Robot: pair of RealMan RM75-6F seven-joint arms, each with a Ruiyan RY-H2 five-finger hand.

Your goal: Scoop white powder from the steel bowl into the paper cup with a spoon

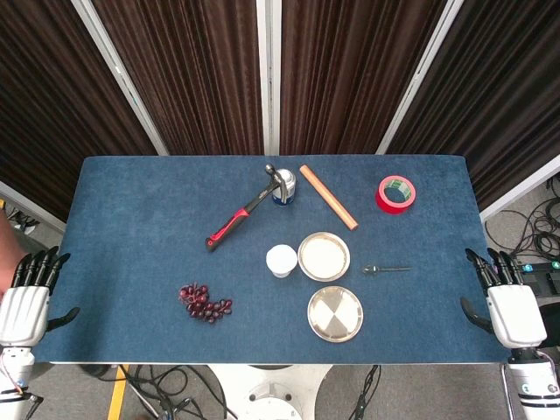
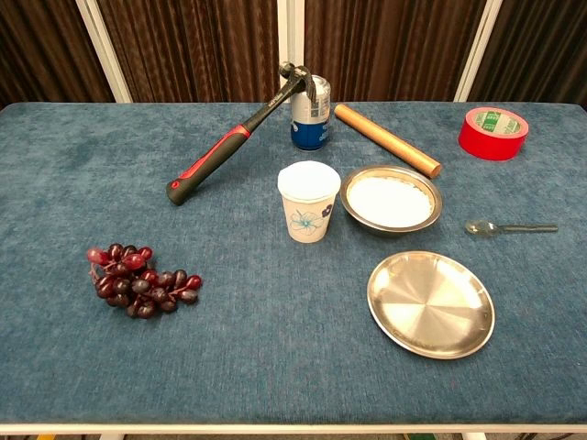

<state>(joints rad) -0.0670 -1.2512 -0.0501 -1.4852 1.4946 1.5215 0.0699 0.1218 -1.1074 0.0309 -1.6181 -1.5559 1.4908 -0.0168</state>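
Observation:
A steel bowl point(image 1: 324, 255) point(image 2: 392, 200) of white powder sits near the table's middle. Just left of it stands a white paper cup point(image 1: 281, 260) point(image 2: 309, 202) with a blue flower print. To the bowl's right a spoon point(image 1: 385, 269) point(image 2: 509, 227) lies flat on the blue cloth, bowl end towards the steel bowl. My left hand point(image 1: 29, 293) hovers above the table's left edge, fingers apart, holding nothing. At the right edge my right hand point(image 1: 506, 302) is likewise open and empty, some way from the spoon. Neither hand shows in the chest view.
An empty steel plate point(image 1: 335, 313) point(image 2: 430, 303) lies in front of the bowl. Behind are a hammer point(image 1: 245, 211) point(image 2: 233, 143), a blue can point(image 1: 284, 185) point(image 2: 310, 113), a wooden rod point(image 1: 328, 197) point(image 2: 386, 139) and a red tape roll point(image 1: 395, 193) point(image 2: 493, 133). Grapes point(image 1: 205, 303) point(image 2: 138, 279) lie front left.

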